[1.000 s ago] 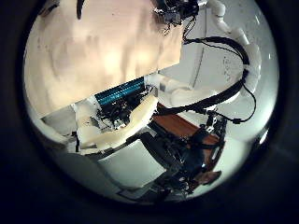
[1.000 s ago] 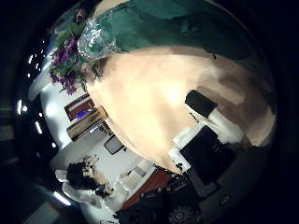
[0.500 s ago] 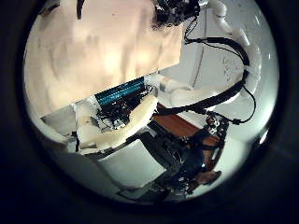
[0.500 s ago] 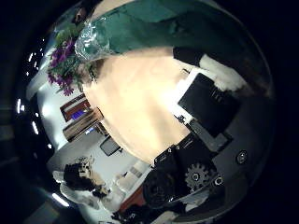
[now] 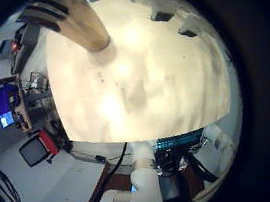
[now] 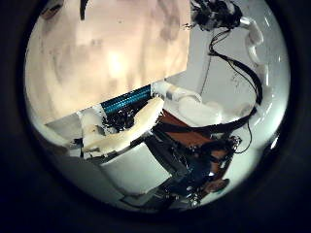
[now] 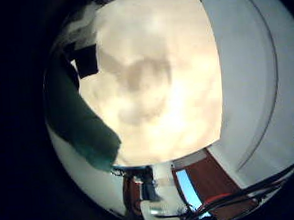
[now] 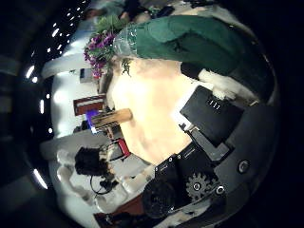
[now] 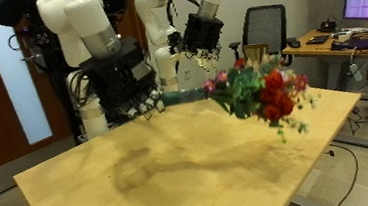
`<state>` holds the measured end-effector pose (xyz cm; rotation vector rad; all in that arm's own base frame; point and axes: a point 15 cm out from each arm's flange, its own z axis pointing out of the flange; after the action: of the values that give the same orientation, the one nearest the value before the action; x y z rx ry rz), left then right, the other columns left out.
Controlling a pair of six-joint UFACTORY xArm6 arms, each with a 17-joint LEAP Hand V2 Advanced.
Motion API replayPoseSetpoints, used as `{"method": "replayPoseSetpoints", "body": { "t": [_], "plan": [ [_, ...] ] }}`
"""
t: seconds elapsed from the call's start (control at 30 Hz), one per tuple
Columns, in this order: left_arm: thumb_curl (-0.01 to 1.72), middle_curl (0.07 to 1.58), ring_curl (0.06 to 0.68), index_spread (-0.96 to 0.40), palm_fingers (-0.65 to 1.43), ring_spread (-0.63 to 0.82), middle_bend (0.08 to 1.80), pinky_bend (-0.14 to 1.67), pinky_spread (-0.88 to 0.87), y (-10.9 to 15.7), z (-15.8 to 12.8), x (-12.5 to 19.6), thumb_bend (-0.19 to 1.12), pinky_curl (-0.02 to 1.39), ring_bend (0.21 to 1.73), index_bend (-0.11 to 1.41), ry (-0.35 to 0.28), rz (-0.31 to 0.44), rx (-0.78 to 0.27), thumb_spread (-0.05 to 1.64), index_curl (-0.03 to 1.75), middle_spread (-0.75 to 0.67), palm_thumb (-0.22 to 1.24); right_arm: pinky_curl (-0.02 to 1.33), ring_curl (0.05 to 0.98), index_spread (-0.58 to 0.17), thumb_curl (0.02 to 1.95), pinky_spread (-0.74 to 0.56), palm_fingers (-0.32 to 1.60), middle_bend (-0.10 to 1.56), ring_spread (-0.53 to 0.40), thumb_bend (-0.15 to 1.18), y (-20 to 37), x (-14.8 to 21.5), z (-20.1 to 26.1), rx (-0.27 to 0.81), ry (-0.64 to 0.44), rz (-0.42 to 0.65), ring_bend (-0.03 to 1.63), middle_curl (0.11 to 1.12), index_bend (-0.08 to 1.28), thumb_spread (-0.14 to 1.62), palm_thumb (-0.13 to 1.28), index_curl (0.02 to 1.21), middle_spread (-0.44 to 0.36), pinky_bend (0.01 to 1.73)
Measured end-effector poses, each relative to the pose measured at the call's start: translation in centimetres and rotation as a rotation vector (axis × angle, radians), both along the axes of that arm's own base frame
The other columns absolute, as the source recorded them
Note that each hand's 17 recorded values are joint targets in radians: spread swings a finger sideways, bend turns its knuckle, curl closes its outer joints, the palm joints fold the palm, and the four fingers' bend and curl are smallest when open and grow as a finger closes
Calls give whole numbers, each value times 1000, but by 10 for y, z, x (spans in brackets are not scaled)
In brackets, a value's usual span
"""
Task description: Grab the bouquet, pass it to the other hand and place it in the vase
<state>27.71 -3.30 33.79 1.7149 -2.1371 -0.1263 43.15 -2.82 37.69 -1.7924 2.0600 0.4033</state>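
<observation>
Bouquet [image 9: 264, 94] is held right of centre above the worktop [image 9: 178, 184], its teal wrap in the right hand [image 9: 126, 80]. Left hand [image 9: 202, 31] hangs higher, upper middle. Both hands' fingers show. Pickup is done; handover and vase remain.

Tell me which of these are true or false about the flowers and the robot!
1. The bouquet of red and pink flowers with green leaves has red blooms. True.
2. The bouquet is standing upright in a vase. False: it is tipped sideways over the light wooden table, stems pointing towards the right hand.
3. The table top is light wood. True.
4. The left hand is holding the bouquet. False: it hangs above the table, apart from the flowers, holding nothing.
</observation>
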Motion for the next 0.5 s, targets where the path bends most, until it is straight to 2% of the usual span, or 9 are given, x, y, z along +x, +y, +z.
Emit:
{"method": "replayPoseSetpoints", "body": {
  "t": [0.07,0.3,0.5],
  "plan": [
    [293,388,92,14,477,144,297,249,262,-3,2,1,-28,249,598,183,11,-4,-30,944,374,10,301,781,659,-249,663,-232,1123,1289,-212,31,4,-11,21,58,-65,-11,1388,807,1099,855,1211,841,-157,1329],
    [291,402,89,-8,518,101,341,233,203,-8,18,18,-28,238,612,180,-20,45,-118,961,382,-27,293,842,669,-227,774,-205,1129,1320,-192,3,22,-38,83,239,-286,31,1415,789,1102,729,1241,853,-134,1276],
    [290,412,86,-19,536,72,364,229,159,-17,28,23,-28,232,625,187,-36,44,-172,971,391,-47,286,879,666,-221,836,-204,1133,1327,-186,-6,50,-66,72,374,-367,84,1424,775,1105,638,1235,854,-120,1236]
  ]
}}
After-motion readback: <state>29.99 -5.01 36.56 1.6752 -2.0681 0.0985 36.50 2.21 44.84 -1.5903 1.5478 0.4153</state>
